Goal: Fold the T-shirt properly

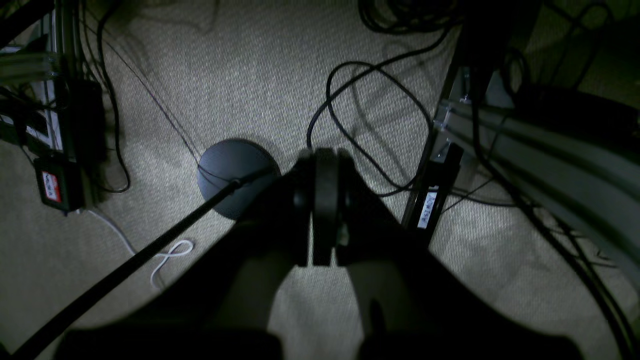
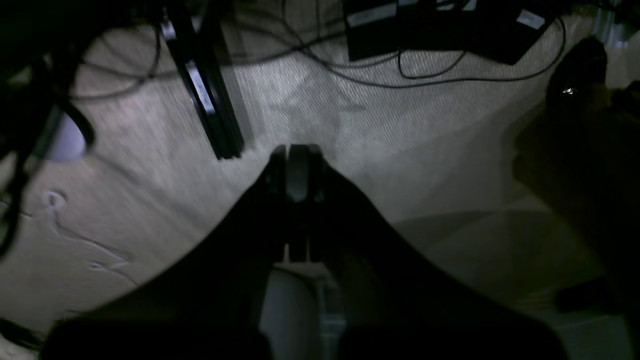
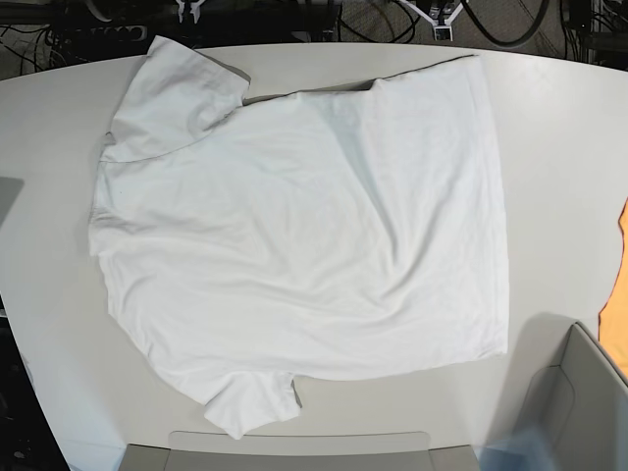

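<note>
T-shirt (image 3: 304,235): spread flat across worktop (image 3: 559,128), sleeves far-left and near-left, ready for a first fold.
Left tool (image 1: 325,210): clenched, empty, over carpet.
Right tool (image 2: 297,175): likewise.

**Cloth, carpet and matt plastic**

We see the T-shirt (image 3: 304,235) as thin, soft white cloth, lightly creased, on a smooth matt table (image 3: 559,147). Below the left gripper (image 1: 325,210), matt black plastic, lies rough woven carpet (image 1: 250,75).

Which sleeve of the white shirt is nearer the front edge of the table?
The sleeve at the bottom of the base view. It ends close to the table's front edge, while the other sleeve lies at the far edge.
</note>
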You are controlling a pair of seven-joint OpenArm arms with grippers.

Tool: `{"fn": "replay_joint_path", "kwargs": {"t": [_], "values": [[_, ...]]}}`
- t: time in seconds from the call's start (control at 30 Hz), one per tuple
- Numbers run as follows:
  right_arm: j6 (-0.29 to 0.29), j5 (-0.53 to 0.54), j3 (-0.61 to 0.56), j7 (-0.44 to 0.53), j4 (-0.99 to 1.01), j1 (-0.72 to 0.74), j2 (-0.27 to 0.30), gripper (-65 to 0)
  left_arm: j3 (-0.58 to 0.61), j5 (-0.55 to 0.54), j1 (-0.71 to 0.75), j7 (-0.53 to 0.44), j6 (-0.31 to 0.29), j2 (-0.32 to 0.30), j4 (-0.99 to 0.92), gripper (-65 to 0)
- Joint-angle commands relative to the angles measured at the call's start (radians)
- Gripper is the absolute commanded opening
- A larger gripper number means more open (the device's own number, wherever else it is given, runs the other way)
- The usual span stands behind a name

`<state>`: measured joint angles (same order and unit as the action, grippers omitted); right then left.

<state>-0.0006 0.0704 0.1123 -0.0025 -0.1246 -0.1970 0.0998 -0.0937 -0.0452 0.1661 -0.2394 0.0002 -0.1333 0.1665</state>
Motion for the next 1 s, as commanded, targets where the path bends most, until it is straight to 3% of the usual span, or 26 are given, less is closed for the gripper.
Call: {"fn": "replay_joint_path", "kwargs": {"t": [0.0, 0.43, 0.73, 0.97], "values": [[0.001, -0.002, -0.007, 0.006, -0.004, 0.0, 0.011, -64.8, -0.002, -0.002, 0.005, -0.013, 0.004, -0.004, 0.003, -64.8], [0.001, -0.001, -0.009, 0.008, -0.234, -0.146, -0.012, -64.8, -0.004, -0.003, 0.077, -0.004, 0.004, -0.002, 0.106, -64.8], [0.001, -0.001, -0.013, 0.008, -0.43, -0.255, -0.008, -64.8, -0.004, -0.003, 0.223, 0.002, 0.004, -0.004, 0.38, -64.8], [0.001, -0.001, -0.013, 0.008, -0.548, -0.355, 0.021, -64.8, -0.004, -0.003, 0.312, 0.074, 0.004, -0.004, 0.502, -64.8]]}}
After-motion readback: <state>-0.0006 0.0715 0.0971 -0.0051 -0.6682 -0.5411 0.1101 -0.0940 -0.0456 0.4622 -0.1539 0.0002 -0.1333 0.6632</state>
